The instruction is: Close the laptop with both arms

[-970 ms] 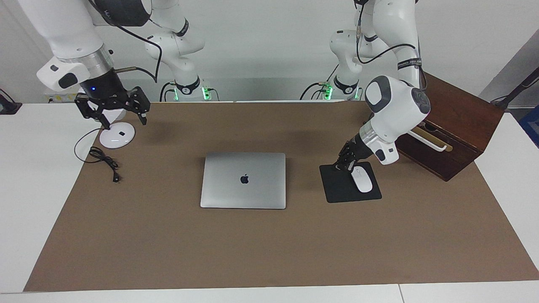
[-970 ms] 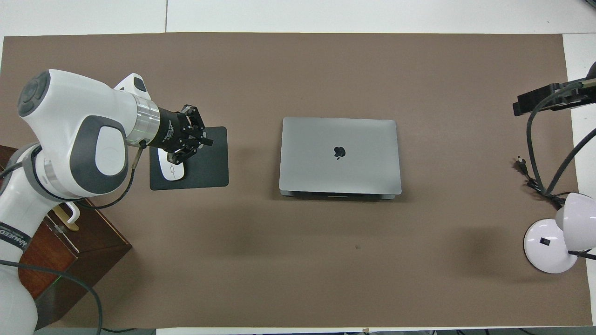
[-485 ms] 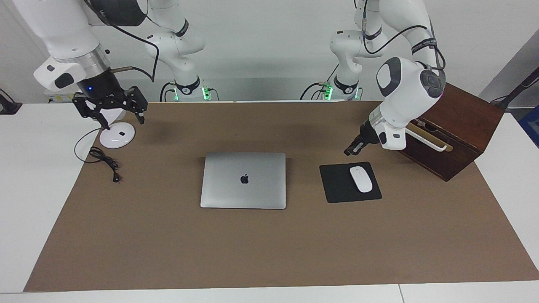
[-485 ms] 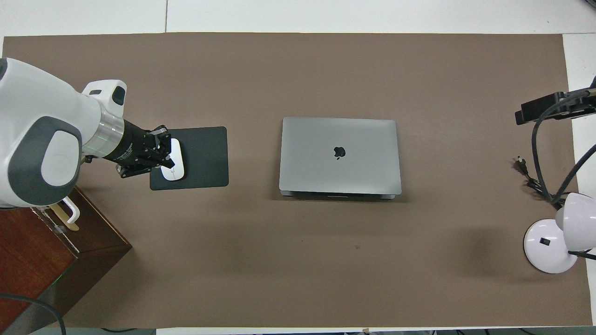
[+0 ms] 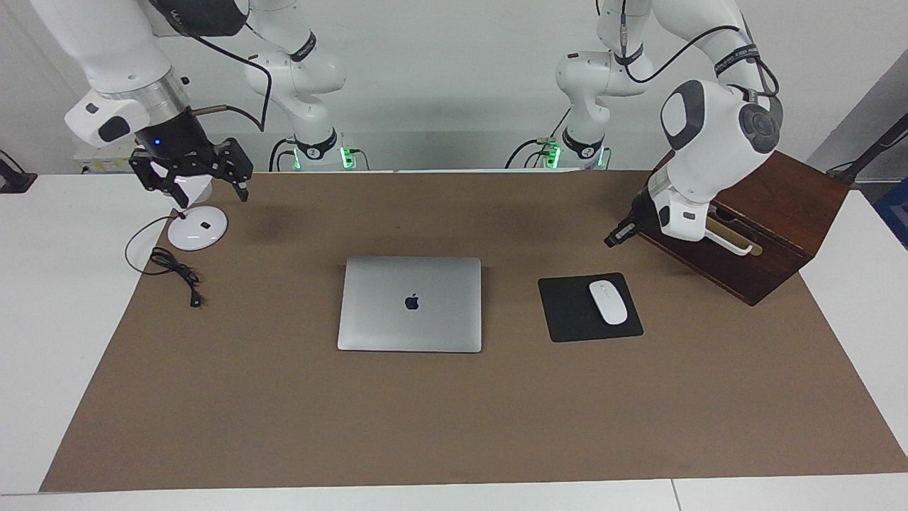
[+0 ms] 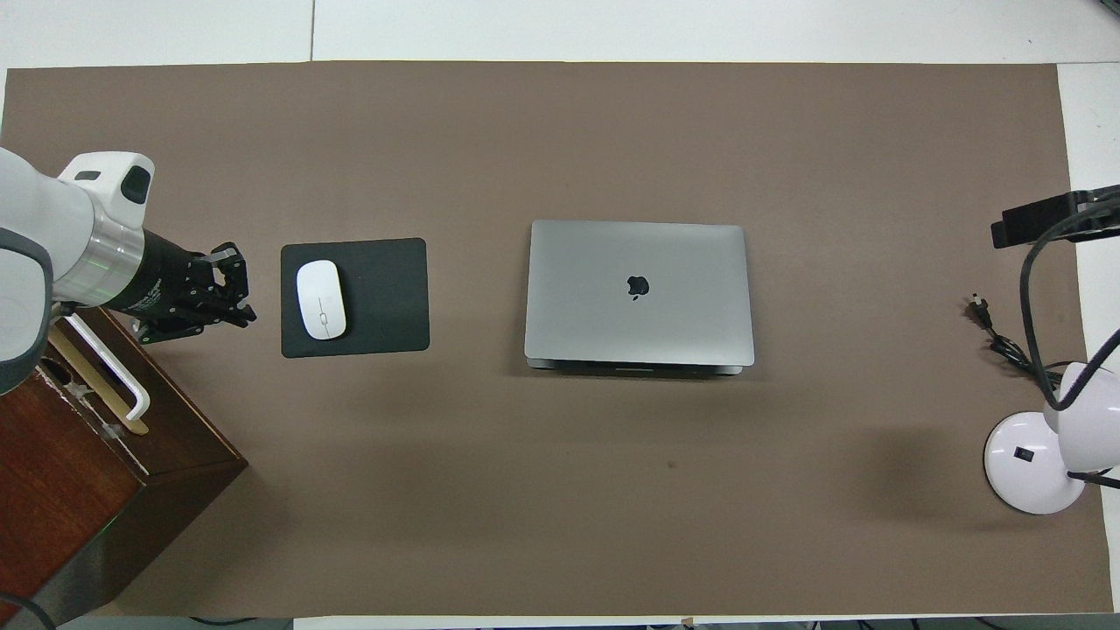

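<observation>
Bright, even light falls from above on the brown paper-like table cover [image 5: 454,411]. Soft, blurred shadows of the arms lie on it nearer to the robots than the closed silver-grey metal laptop [image 5: 410,304], whose lid shows no glare. Both views are sharp, with no visible distortion at the edges.
</observation>
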Available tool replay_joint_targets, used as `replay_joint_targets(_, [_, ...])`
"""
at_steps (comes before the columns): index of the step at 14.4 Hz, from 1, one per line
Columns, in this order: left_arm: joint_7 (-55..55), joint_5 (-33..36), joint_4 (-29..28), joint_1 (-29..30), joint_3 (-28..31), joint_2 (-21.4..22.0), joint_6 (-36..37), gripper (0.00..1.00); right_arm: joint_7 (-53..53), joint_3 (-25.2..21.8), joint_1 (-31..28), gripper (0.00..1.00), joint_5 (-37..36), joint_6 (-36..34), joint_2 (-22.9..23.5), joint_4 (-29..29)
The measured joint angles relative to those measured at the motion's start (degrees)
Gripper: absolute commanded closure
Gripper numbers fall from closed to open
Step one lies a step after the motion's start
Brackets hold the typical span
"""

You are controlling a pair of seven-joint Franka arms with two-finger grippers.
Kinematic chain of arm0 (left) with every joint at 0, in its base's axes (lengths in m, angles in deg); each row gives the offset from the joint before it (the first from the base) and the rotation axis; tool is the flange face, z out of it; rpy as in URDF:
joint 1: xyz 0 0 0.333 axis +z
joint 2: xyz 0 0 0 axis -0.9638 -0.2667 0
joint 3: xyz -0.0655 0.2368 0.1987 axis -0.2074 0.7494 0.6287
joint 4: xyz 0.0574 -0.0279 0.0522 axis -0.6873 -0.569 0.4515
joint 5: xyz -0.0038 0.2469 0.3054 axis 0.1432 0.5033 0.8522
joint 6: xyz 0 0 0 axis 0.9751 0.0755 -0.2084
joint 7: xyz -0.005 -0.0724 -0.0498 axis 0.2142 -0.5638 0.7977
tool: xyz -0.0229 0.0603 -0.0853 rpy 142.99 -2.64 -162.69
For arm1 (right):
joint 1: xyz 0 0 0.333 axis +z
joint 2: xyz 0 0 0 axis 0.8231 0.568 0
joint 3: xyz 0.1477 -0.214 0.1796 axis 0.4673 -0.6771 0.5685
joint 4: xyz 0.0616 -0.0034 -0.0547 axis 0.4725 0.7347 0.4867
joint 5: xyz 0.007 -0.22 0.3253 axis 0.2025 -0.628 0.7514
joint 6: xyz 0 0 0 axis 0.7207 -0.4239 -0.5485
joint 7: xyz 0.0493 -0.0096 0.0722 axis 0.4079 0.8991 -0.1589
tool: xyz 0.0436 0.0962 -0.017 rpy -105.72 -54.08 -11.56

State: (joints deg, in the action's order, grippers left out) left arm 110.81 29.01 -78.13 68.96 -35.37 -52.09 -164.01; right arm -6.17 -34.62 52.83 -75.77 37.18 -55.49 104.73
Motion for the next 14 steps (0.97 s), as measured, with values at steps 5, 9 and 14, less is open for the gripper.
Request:
replay_joint_targets(5, [-7.26,3.71,0.02,-0.03,-0.21,3.35,1.66,0.0,0.0,0.03,-0.21,0.0,-0.01,0.0,-0.76,0.98])
replay_joint_targets(9, [-13.81,3.92,0.02,0.72,-0.14,6.55,6.11,0.0,-0.39,0.03,-0.34,0.0,-0.03,0.0,-0.8,1.05])
replay_joint_targets(14, [-18.83,3.97,0.29,3.07,0.06,5.98,7.63,0.0,-0.4,0.0,-0.8,0.0,-0.03,0.01,-0.81,1.08])
